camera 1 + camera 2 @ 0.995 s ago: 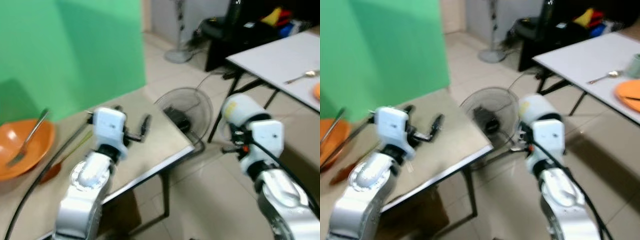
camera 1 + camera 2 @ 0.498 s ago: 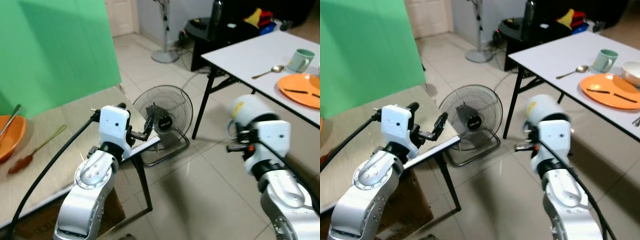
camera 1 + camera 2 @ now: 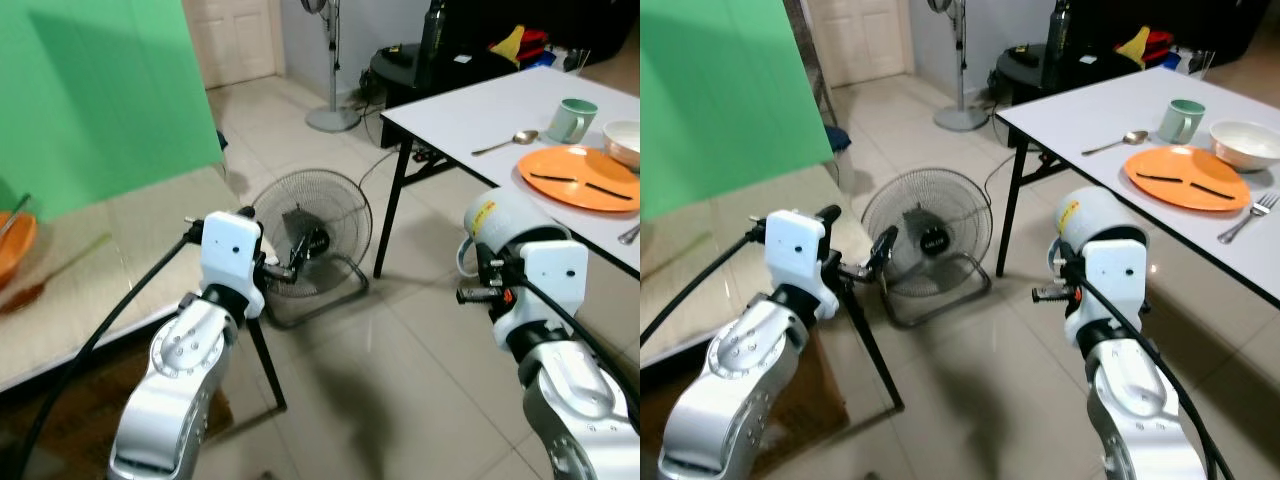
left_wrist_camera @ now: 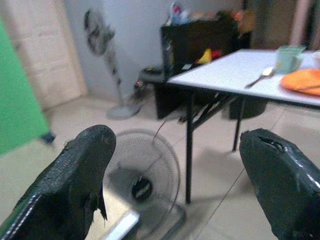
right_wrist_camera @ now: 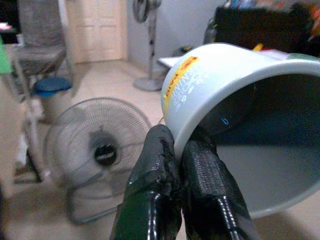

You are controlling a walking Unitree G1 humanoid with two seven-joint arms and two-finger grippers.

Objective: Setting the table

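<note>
Our right gripper (image 5: pixel 177 150) has its two fingers pinched on the rim of a white mug (image 5: pixel 240 125), one finger outside the wall and one inside; the mug lies tilted on its side above the fingers, mouth open toward the wrist camera. Our left gripper (image 4: pixel 180 165) is spread wide and empty, held up near the corner of the wooden table, in front of the floor fan (image 3: pixel 310 235). Beyond stands the white table (image 3: pixel 1080 110) with an orange plate (image 3: pixel 1187 178), green cup (image 3: pixel 1180 120), bowl (image 3: pixel 1245 143) and spoon (image 3: pixel 1115 142).
</note>
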